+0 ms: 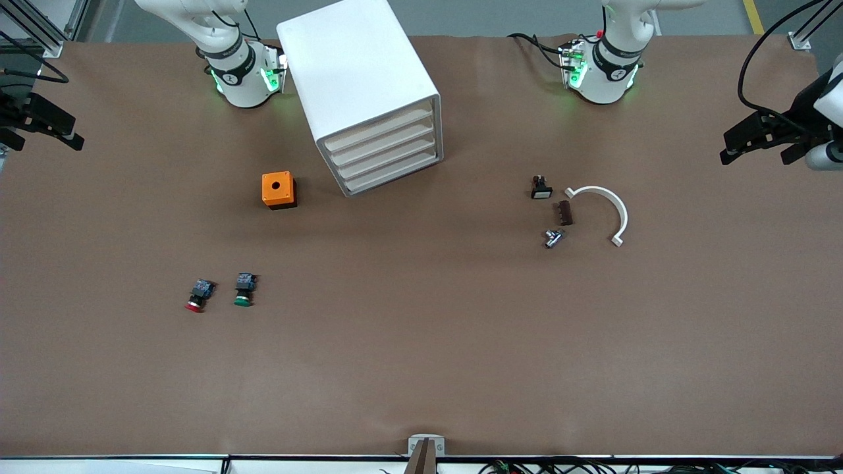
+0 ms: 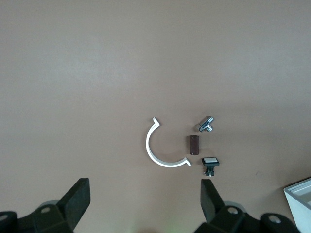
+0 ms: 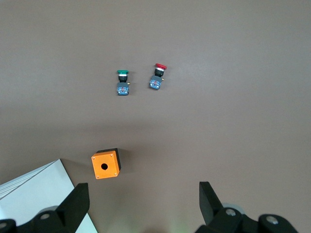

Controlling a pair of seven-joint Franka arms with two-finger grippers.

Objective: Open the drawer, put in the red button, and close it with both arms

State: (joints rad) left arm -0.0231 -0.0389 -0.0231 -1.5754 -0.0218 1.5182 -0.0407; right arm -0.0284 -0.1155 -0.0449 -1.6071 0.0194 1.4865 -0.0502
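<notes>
You see all four drawers (image 1: 388, 153) closed in the cabinet (image 1: 359, 79). The red button (image 1: 196, 297) lies at the cabinet's 7 o'clock, beside the green button (image 1: 244, 290). Left tool (image 1: 757, 139) moves and right tool (image 1: 39, 125) waits, both with fingers apart.

No readable text for you anywhere: no labels, brands, numbers or signs legible. Cabinet (image 1: 359, 85) faces blank white. Orange box (image 1: 277, 189) shows only round hole, no lettering. Red button (image 1: 197, 296) and green button (image 1: 244, 290) caps unmarked. Small dark symbol sits on each arm's base collar, near green lights, too small to make out. Small parts under left gripper (image 2: 146, 206) carry no visible marking.
</notes>
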